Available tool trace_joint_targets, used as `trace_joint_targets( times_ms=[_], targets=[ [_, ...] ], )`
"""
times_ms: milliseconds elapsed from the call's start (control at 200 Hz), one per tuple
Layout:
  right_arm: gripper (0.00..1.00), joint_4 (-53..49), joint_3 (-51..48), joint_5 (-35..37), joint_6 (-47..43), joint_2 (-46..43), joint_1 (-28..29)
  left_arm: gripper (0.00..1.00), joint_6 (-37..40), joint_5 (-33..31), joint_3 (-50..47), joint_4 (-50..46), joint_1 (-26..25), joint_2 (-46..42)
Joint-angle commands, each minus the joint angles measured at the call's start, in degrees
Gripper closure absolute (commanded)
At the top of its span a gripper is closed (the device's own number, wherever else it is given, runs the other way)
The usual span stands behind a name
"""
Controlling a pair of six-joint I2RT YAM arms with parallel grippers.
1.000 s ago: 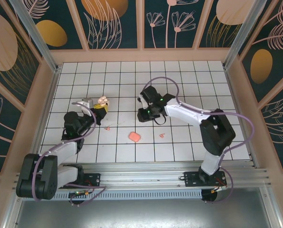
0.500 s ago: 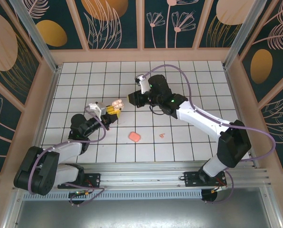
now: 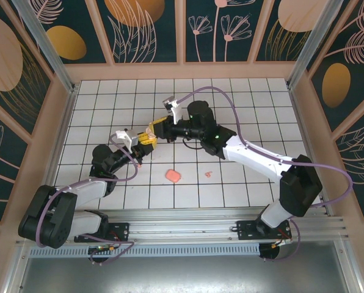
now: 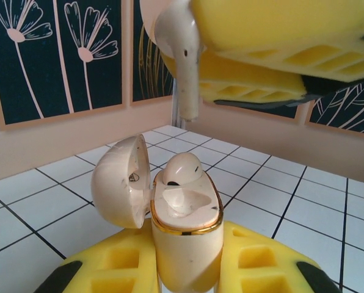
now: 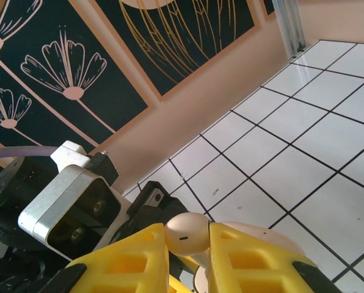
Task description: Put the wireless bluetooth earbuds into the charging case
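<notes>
1. Nearest me on the grid table [image 3: 243, 183], between the two arms, a salmon-pink piece [image 3: 173, 176] lies flat. A small pink bit [image 3: 209, 174] lies to its right, apart from it. No gripper touches either.
2. Further in, my left gripper [image 4: 185, 265] is clamped on the charging case [image 4: 185, 244]. Its yellow fingers [image 4: 130, 268] press both sides of the cream body and hold it upright above the tiles.
3. The lid [image 4: 121, 189] is swung open, hanging off the left side of the gold-rimmed mouth in the left wrist view.
4. A seated earbud [image 4: 182, 169] sits in the far pocket, its rounded head standing above the rim. The nearer pocket beside it shows as a smooth hollow.
5. Just above the case, my right gripper [image 5: 188, 241] is closed on the second earbud [image 4: 183, 61], pinching its head between yellow pads [image 4: 280, 36]. The stem points straight down.
6. In the left wrist view the stem's tip hangs over the open case with a clear gap below it. I cannot tell how well it lines up in depth.
7. From overhead, both grippers meet left of the table's centre, the right arm reaching across from its side.
8. Farthest back stands the pink wall [image 3: 182, 72], with dark floral panels [image 3: 145, 30] above it.
</notes>
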Motion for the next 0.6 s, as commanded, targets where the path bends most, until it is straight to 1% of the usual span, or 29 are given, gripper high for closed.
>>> trace_joint_targets(
  times_ms=[0,265,591],
  targets=[
    [0.80,4.90,-1.55,-1.11,1.37,-0.41,0.37,0.99,-1.14,-0.80,1.26,3.77,-0.35,-0.18],
    [0.80,5.20,-1.82,-1.67,1.99,0.75,0.94,0.98,-1.91,-2.69,1.15,4.61,-0.36,-1.14],
    [0.80,5.88,-1.47,-2.12,2.33,2.64,1.30,0.98,-2.45,-2.81,1.38,5.33,-0.42,-1.62]
  ],
)
